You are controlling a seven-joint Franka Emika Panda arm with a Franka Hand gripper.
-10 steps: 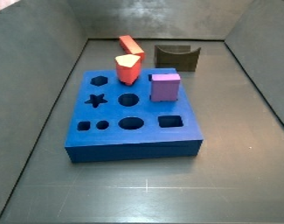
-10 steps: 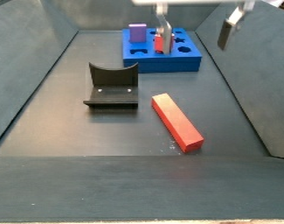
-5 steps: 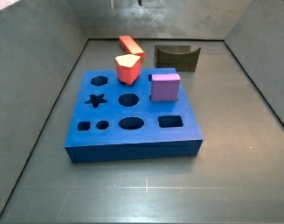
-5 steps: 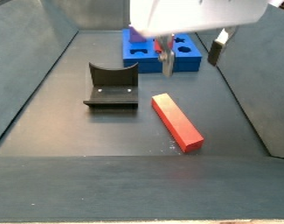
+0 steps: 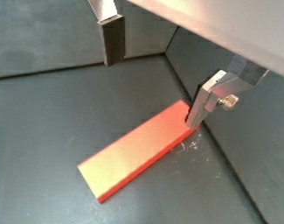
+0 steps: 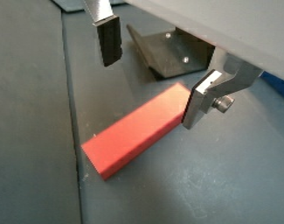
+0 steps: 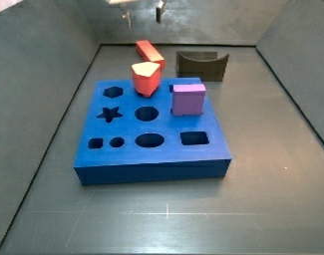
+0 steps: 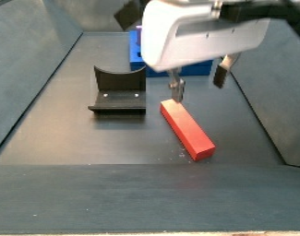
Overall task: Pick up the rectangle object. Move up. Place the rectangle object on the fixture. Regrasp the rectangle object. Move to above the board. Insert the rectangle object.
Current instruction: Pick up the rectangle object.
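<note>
The rectangle object is a plain red elongated block lying flat on the dark floor in both wrist views (image 5: 142, 150) (image 6: 135, 133) and in both side views (image 7: 150, 52) (image 8: 186, 129). My gripper (image 8: 199, 81) hangs open and empty well above the block; it also shows in both wrist views (image 5: 154, 92) (image 6: 150, 94) and at the top edge of a side view (image 7: 142, 13). One finger (image 5: 207, 101) shows against the block's end, the other beside it. The dark fixture (image 8: 117, 90) (image 6: 168, 52) (image 7: 201, 65) stands beside the block. The blue board (image 7: 151, 139) is mostly hidden behind the gripper in a side view (image 8: 136, 53).
A purple cube (image 7: 188, 98) and a short red-orange prism (image 7: 146, 77) stand in the board. Sloping dark walls (image 8: 35, 83) close in the floor on both sides.
My gripper has come down toward the red block. The block, the fixture and the board have not moved.
</note>
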